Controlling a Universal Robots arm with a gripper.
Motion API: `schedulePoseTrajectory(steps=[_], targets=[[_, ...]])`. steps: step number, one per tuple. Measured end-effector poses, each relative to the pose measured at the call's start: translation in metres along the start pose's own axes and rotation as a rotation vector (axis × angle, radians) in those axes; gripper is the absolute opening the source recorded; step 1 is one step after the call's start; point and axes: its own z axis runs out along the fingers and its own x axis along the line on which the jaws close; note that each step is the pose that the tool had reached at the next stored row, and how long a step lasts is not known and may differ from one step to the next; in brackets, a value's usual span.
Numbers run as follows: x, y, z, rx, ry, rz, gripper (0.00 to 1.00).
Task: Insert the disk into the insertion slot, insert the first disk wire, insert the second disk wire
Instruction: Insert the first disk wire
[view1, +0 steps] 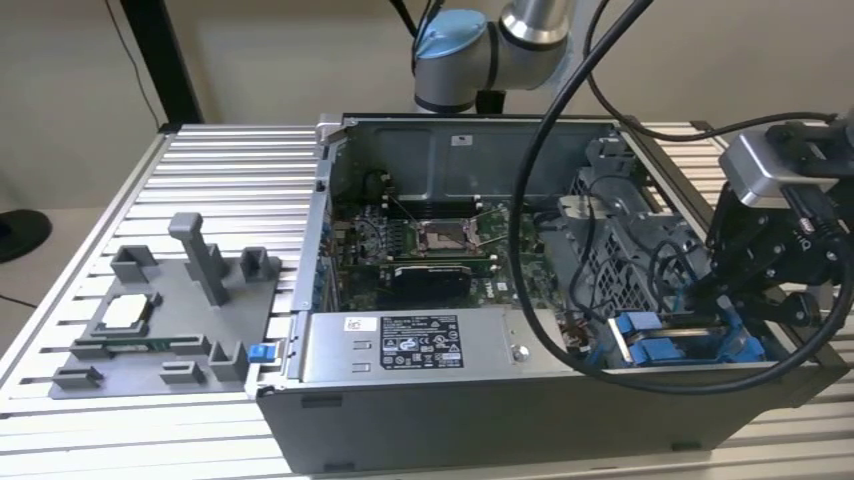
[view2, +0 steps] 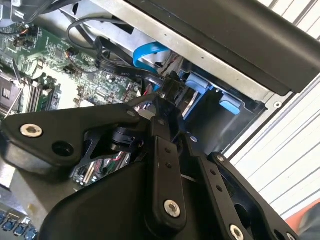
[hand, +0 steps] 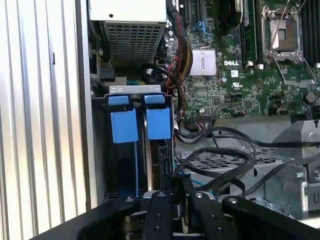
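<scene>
The disk sits edge-up inside the insertion slot (hand: 135, 89) at the case's corner on the exterior view's right; its blue carrier tab (hand: 159, 123) stands beside a second blue tab (hand: 123, 126). In the exterior view the blue carrier (view1: 657, 349) shows just below my gripper (view1: 714, 305). The black gripper (view2: 170, 92) hangs over the disk's end, its fingers (hand: 159, 212) drawn together on a black wire connector (view2: 173, 85). Black wires (view2: 112, 62) run from that connector back toward the motherboard. A blue flat cable (view2: 149, 50) curves behind it.
The grey case (view1: 534, 420) stands open on a ribbed aluminium table (view1: 214, 180). The power-supply box (view1: 414, 345) lies along the near wall, with the motherboard (view1: 427, 240) behind it. Loose black cables (hand: 220, 160) cross a metal cage beside the slot. A grey fixture tray (view1: 160, 320) sits on the exterior view's left.
</scene>
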Motion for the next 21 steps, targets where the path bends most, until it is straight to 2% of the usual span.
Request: schedulePoseTrajectory(steps=[5, 8, 9, 10, 11, 12, 21], targets=[[0.0007, 0.0, 0.0, -0.0023, 0.002, -0.008, 0.0], [0.0007, 0.0001, -0.0004, -0.0027, 0.0122, -0.011, 0.0], [0.0007, 0.0001, -0.0004, -0.0026, 0.0188, -0.012, 0.0], [0.0007, 0.0001, -0.0004, -0.002, 0.0288, -0.013, 0.0], [0.0007, 0.0, -0.0004, -0.001, 0.0428, -0.013, 0.0], [0.0007, 0.0, -0.0003, -0.0003, 0.0509, -0.012, 0.0], [-0.0023, -0.0012, 0.0001, 0.005, 0.0515, -0.013, 0.0]])
